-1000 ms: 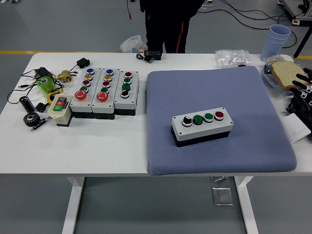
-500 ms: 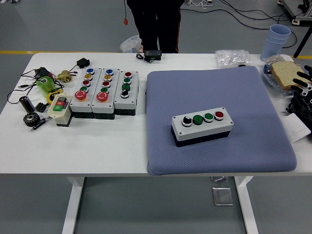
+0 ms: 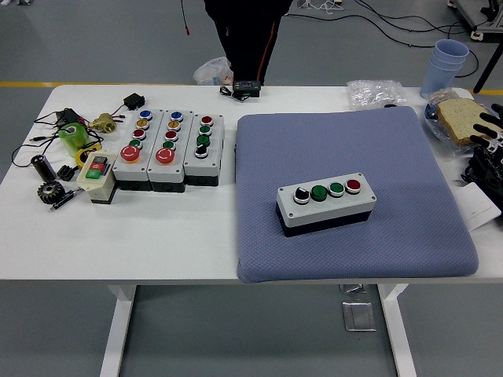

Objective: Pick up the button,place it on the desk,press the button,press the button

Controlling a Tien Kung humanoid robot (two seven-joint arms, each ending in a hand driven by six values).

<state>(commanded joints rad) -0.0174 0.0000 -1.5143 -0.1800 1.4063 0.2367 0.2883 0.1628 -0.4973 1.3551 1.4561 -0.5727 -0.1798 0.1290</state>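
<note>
A grey four-button box (image 3: 326, 201) with a black base lies on the blue pad (image 3: 354, 126) at the table's middle right. Its top carries a black knob, two green buttons and a red one. My right hand (image 3: 489, 130) shows only at the far right edge, well away from the box. Its black fingers are spread over a beige sponge-like slab (image 3: 460, 118) and hold nothing. My left hand is out of view.
Three taller button boxes (image 3: 169, 149) stand side by side left of the pad, with a small red-and-green switch box (image 3: 97, 174), a gear (image 3: 51, 191) and small parts further left. Stacked blue cups (image 3: 446, 67) and a plastic bag (image 3: 377, 93) sit at the back right. A person (image 3: 244, 39) stands at the far side.
The person at the far side has shifted a little to the left. My right hand has stayed at the picture's edge. The button box has not moved.
</note>
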